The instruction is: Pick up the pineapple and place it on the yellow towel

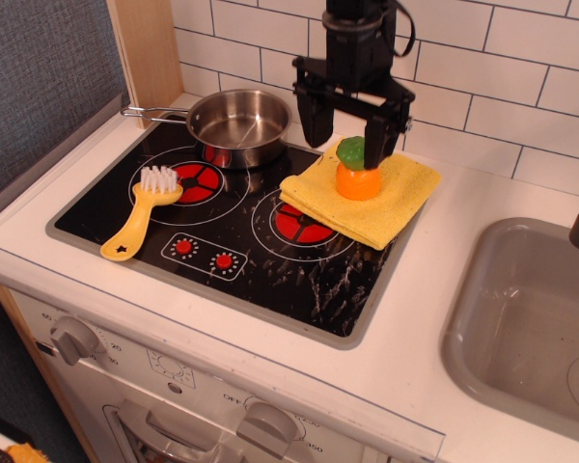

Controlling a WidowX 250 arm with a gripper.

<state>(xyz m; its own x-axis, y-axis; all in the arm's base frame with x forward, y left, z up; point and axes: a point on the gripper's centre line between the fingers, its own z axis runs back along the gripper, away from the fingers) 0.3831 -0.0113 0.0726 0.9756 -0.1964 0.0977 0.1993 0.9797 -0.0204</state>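
Note:
The pineapple (357, 174), a small orange toy fruit with a green leafy top, sits upright on the yellow towel (391, 201), which lies folded across the back right corner of the stove top. My gripper (348, 133) hangs just above and slightly behind the pineapple. Its two black fingers are spread apart, one to the left of the fruit's top and one to the right. It holds nothing.
A steel pan (237, 123) stands on the back left burner. A yellow-handled brush (142, 213) lies on the front left burner. A grey sink (527, 323) is at the right. A white tiled wall (521, 68) rises behind.

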